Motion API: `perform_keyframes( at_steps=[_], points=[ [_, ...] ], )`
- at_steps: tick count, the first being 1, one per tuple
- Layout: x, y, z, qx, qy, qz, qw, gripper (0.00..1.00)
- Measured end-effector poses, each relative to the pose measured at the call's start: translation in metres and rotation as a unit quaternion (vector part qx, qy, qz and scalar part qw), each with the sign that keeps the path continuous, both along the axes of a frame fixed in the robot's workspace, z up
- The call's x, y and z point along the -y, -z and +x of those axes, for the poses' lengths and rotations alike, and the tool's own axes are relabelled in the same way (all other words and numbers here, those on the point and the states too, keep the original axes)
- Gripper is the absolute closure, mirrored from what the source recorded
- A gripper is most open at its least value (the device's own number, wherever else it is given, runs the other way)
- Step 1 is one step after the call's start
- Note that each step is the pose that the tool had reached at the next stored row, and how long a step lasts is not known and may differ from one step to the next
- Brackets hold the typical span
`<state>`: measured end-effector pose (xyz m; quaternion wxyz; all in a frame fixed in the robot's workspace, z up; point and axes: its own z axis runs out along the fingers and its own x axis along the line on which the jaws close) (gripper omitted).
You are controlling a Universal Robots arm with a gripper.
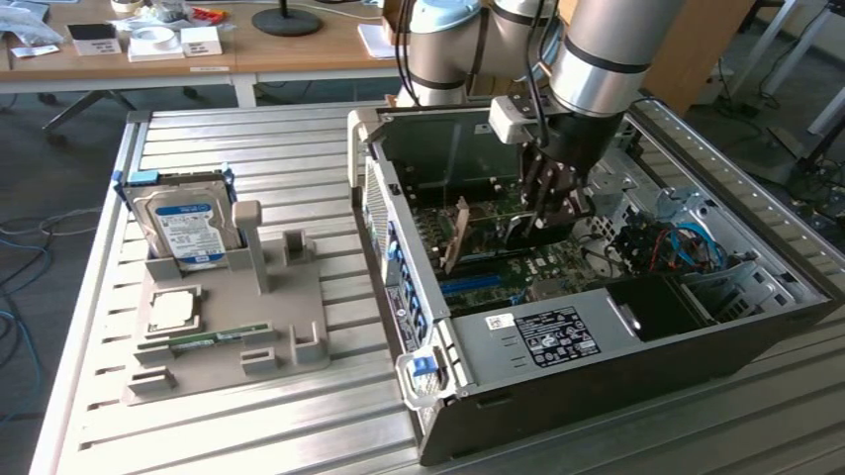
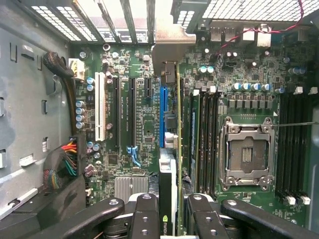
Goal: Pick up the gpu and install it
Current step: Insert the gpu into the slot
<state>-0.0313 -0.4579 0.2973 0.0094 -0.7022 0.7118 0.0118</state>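
The gpu (image 2: 168,191) is seen edge-on between my fingers (image 2: 144,211) as a thin green card with a black block on one face, its silver bracket (image 2: 167,50) at the far end. My gripper (image 2: 172,205) is shut on it, one finger on each face. The card hangs upright just above the motherboard, to the right of the blue slot (image 2: 162,117) in the wrist view. In the exterior view the gripper (image 1: 552,213) reaches down into the open computer case (image 1: 595,336), and the gpu (image 1: 465,230) stands tilted beside it, toward the case's rear wall.
On the motherboard lie an open CPU socket (image 2: 246,154), memory slots (image 2: 205,139) and a cable bundle (image 2: 62,167). On the exterior view's left a grey holder (image 1: 284,307) carries a blue-labelled hard drive (image 1: 185,223), a CPU chip (image 1: 172,309) and a RAM stick (image 1: 212,339).
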Motion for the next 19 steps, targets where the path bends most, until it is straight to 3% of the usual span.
perform_keyframes(
  at_steps=[9,15,19],
  points=[
    [0.0000,0.0004,-0.008,0.0004,0.000,0.0000,1.0000,0.73],
    [0.0002,0.0064,-0.011,0.0042,0.000,0.0000,1.0000,0.73],
    [0.0009,0.0072,-0.016,0.0050,0.000,0.0000,1.0000,0.73]
  ],
)
